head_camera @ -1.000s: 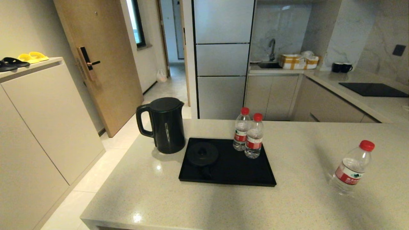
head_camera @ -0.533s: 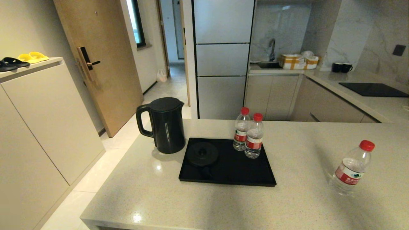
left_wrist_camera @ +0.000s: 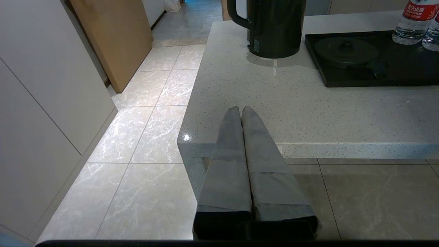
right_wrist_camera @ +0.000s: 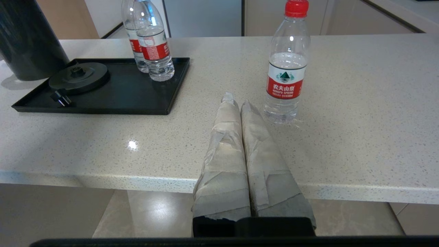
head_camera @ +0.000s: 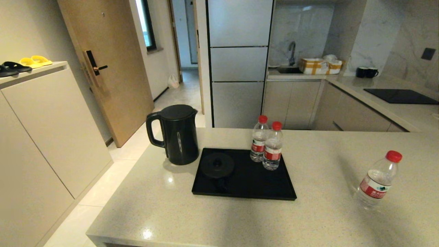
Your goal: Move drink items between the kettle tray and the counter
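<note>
The black kettle (head_camera: 178, 135) stands on the beige counter (head_camera: 308, 219), just left of the black tray (head_camera: 253, 185). Its round base (head_camera: 217, 165) lies bare on the tray's left half. Two red-capped water bottles (head_camera: 267, 144) stand together at the tray's far right corner. A third bottle (head_camera: 377, 181) stands alone on the counter at the right. Neither arm shows in the head view. My left gripper (left_wrist_camera: 240, 110) is shut and empty, held off the counter's near left corner. My right gripper (right_wrist_camera: 236, 100) is shut and empty over the near edge, just left of the lone bottle (right_wrist_camera: 287, 65).
Behind the counter stand a fridge (head_camera: 238, 61) and a grey worktop with sink, two black mugs (head_camera: 366, 72) and a black hob (head_camera: 399, 96). A wooden door (head_camera: 103, 61) and a white cabinet (head_camera: 41, 130) stand at the left, over tiled floor (left_wrist_camera: 144, 113).
</note>
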### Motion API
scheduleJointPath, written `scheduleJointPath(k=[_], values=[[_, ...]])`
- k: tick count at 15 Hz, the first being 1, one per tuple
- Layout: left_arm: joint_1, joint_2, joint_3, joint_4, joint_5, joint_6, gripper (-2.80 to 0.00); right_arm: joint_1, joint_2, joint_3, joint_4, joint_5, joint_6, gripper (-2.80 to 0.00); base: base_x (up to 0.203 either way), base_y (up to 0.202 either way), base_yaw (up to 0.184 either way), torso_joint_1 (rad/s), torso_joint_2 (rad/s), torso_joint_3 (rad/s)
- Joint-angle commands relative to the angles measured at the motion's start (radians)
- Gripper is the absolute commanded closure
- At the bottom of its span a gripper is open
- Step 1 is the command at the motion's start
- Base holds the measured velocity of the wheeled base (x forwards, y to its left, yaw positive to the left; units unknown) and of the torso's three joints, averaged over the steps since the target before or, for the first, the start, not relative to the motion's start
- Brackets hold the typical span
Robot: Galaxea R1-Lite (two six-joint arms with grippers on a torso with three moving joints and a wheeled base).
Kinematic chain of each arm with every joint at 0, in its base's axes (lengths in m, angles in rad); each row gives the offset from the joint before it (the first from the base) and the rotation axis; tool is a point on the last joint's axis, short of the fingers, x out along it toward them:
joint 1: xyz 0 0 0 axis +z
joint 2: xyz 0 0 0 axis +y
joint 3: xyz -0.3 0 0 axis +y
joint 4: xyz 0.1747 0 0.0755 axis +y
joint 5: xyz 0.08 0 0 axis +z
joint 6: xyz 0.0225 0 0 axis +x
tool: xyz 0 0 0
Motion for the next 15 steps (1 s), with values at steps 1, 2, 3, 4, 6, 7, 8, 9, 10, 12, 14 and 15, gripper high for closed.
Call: scheduleJointPath(k=[1, 2, 3, 4, 6, 7, 8, 9, 10, 12, 14, 15], values=[[0.000, 0.001, 0.000, 0.001, 0.000, 0.000, 0.00, -0.001, 0.001, 0.000, 0.000, 0.001, 0.000, 0.00, 0.000, 0.000, 0.000, 0.000, 0.00, 0.000], [0.000, 0.001, 0.000, 0.001, 0.000, 0.000, 0.00, 0.000, 0.001, 0.000, 0.000, 0.000, 0.000, 0.00, 0.000, 0.000, 0.000, 0.000, 0.00, 0.000], [0.000, 0.001, 0.000, 0.001, 0.000, 0.000, 0.00, 0.000, 0.001, 0.000, 0.000, 0.000, 0.000, 0.00, 0.000, 0.000, 0.000, 0.000, 0.00, 0.000], [0.000, 0.001, 0.000, 0.001, 0.000, 0.000, 0.00, 0.000, 0.001, 0.000, 0.000, 0.002, 0.000, 0.00, 0.000, 0.000, 0.000, 0.000, 0.00, 0.000], [0.000, 0.001, 0.000, 0.001, 0.000, 0.000, 0.00, 0.000, 0.001, 0.000, 0.000, 0.000, 0.000, 0.00, 0.000, 0.000, 0.000, 0.000, 0.00, 0.000], [0.000, 0.001, 0.000, 0.001, 0.000, 0.000, 0.00, 0.000, 0.001, 0.000, 0.000, 0.000, 0.000, 0.00, 0.000, 0.000, 0.000, 0.000, 0.00, 0.000], [0.000, 0.001, 0.000, 0.001, 0.000, 0.000, 0.00, -0.001, 0.001, 0.000, 0.000, 0.000, 0.000, 0.00, 0.000, 0.000, 0.000, 0.000, 0.00, 0.000], [0.000, 0.001, 0.000, 0.001, 0.000, 0.000, 0.00, 0.000, 0.001, 0.000, 0.000, 0.001, -0.002, 0.00, 0.000, 0.000, 0.000, 0.000, 0.00, 0.000], [0.000, 0.001, 0.000, 0.001, 0.000, 0.000, 0.00, 0.000, 0.001, 0.001, 0.003, 0.003, -0.013, 0.00, 0.000, 0.000, 0.000, 0.000, 0.00, 0.000], [0.000, 0.001, 0.000, 0.001, 0.000, 0.000, 0.00, 0.000, 0.001, 0.000, 0.003, 0.000, -0.005, 0.00, 0.000, 0.000, 0.000, 0.000, 0.00, 0.000], [0.000, 0.001, 0.000, 0.001, 0.000, 0.000, 0.00, 0.000, 0.001, 0.000, 0.003, 0.000, -0.005, 0.00, 0.000, 0.000, 0.000, 0.000, 0.00, 0.000], [0.000, 0.001, 0.000, 0.001, 0.000, 0.000, 0.00, 0.000, 0.001, 0.000, 0.003, 0.000, -0.005, 0.00, 0.000, 0.000, 0.000, 0.000, 0.00, 0.000]])
